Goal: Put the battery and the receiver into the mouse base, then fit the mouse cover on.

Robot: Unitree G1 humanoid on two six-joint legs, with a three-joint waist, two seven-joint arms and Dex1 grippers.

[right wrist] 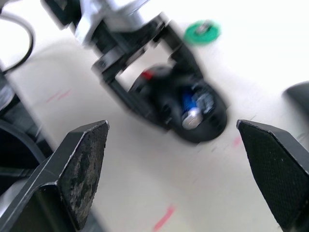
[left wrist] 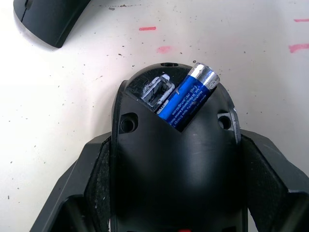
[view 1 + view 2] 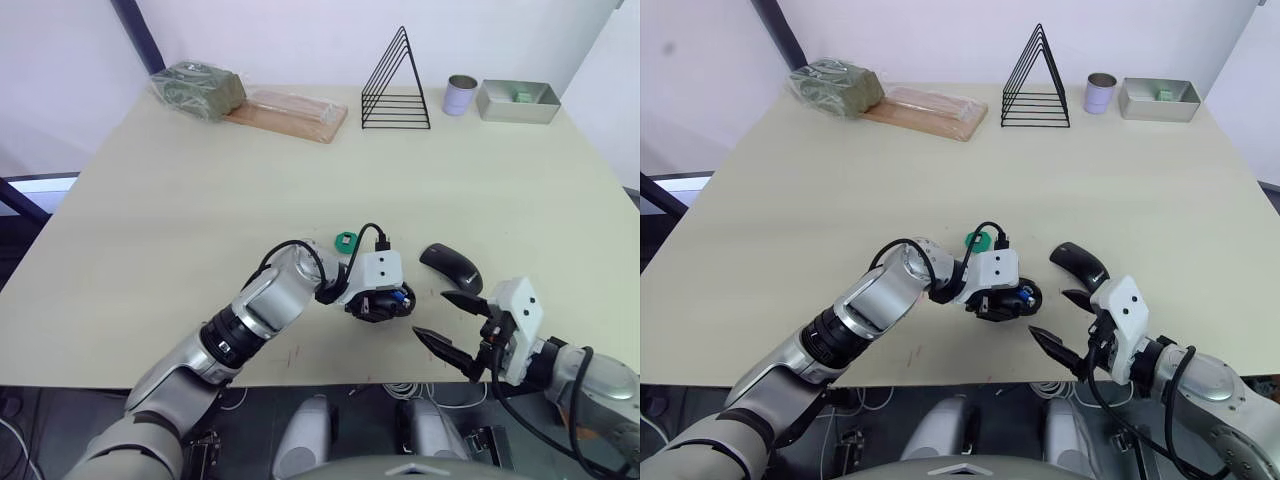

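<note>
Nearest the head camera, the right gripper is hovering with its two black fingers spread wide and nothing between them, pointing toward the work from just beside it. Ahead of its tips the left gripper is clamping the mouse base by its two flanks, one pad on each side, pinning it to the table.

Just beyond the right gripper's upper finger the mouse cover is lying free. It is looking glossy and slick, a light, thin, rigid shell, so I judge it is best taken across its long edges, since pads would slide on the crown.

At the far end of the base from the left gripper's pads, the battery is sitting tilted, its silvery cap riding above the rim rather than seated flat. It is hard, smooth and likely to roll, so a downward push on that raised end is looking wiser than a pinch.

Beside the battery, a small grey part in the slot is probably the receiver, though the view is not settling that.
</note>
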